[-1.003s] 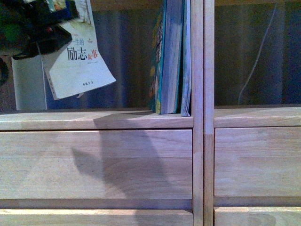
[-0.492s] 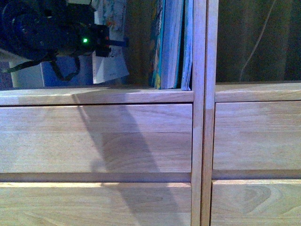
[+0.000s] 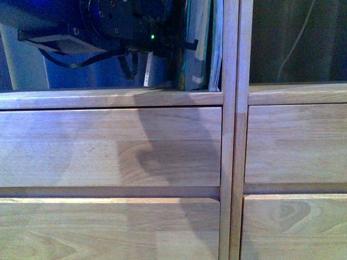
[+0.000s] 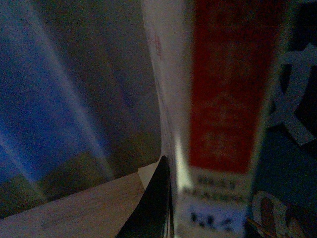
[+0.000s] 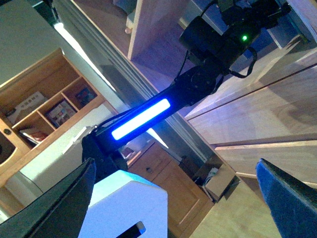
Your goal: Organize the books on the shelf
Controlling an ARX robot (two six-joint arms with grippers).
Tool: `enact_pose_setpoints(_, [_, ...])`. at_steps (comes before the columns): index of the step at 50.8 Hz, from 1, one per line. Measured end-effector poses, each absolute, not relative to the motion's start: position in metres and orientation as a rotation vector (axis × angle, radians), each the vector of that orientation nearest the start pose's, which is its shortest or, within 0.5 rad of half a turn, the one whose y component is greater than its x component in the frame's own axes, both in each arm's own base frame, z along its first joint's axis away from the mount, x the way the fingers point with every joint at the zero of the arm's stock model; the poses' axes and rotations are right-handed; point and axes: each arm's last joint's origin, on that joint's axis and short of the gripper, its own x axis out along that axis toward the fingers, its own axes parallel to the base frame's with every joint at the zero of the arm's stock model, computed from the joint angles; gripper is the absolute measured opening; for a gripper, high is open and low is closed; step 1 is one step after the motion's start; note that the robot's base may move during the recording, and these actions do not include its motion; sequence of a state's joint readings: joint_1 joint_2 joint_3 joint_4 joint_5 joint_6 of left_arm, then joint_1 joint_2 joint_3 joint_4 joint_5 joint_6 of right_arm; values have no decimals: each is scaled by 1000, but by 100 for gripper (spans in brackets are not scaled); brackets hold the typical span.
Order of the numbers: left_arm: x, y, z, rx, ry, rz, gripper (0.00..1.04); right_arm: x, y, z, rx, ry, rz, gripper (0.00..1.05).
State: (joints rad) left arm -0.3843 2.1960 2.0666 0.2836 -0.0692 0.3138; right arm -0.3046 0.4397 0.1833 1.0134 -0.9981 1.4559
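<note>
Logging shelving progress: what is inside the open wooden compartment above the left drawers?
The robot's black left arm reaches in, beside upright teal-covered books against the light wooden divider. Its bulk hides whatever lies behind.

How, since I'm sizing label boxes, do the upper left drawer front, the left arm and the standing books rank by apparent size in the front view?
1. upper left drawer front
2. left arm, close to the camera and cropped, so inflated
3. standing books, partly hidden by the arm

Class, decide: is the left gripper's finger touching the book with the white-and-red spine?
Touching. The left wrist view shows the dark finger lying flush against the book, with no gap between them.
</note>
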Motion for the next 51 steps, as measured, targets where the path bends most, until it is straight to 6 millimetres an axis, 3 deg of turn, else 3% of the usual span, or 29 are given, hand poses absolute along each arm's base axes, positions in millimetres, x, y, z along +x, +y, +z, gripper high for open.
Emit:
enact_pose_setpoints(3, [483,-195,361,278,-183,-287,10,97,-5,269,889,-20,927,98])
enact_pose_setpoints(12, [481,-201,358,288,-147,-270,35,97,-6,270,884,-21,933,98])
enact_pose_setpoints(21, [472,-197,352,270,-98,-212,72,97,-6,267,887,-14,931,98])
enact_pose_setpoints(27, [454,-190,354,237,-109,-236,94,97,-6,266,895,-7,929,98])
enact_pose_setpoints(29, [443,-186,358,218,-126,-242,99,97,-6,265,894,-8,928,98])
enact_pose_setpoints(41, [372,-136,385,110,-220,-270,97,98,-13,257,918,-15,820,98])
enact_pose_setpoints(47, [304,-81,382,49,-254,-302,97,98,-17,243,881,-19,614,98])
enact_pose_setpoints(51, [264,-58,372,1,-255,-324,97,99,-16,230,785,8,471,98])
